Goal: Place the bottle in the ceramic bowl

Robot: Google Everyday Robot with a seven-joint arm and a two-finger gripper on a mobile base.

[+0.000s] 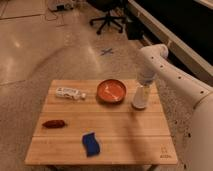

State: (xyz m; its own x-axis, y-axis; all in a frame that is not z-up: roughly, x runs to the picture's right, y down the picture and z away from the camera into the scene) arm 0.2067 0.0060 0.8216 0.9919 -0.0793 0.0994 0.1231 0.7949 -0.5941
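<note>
The bottle (69, 93), clear plastic with a white label and pale cap, lies on its side near the far left of the wooden table (125, 135). The ceramic bowl (111, 91), orange-red inside with a darker rim, stands at the far middle of the table, to the right of the bottle. My gripper (139, 103) points down at the table just right of the bowl, with the bowl between it and the bottle. It holds nothing that I can see.
A dark red oblong item (54, 123) lies at the table's left. A blue sponge-like block (90, 143) lies near the front edge. An office chair base (107, 21) stands on the floor beyond, and a dark counter (175, 30) runs along the right.
</note>
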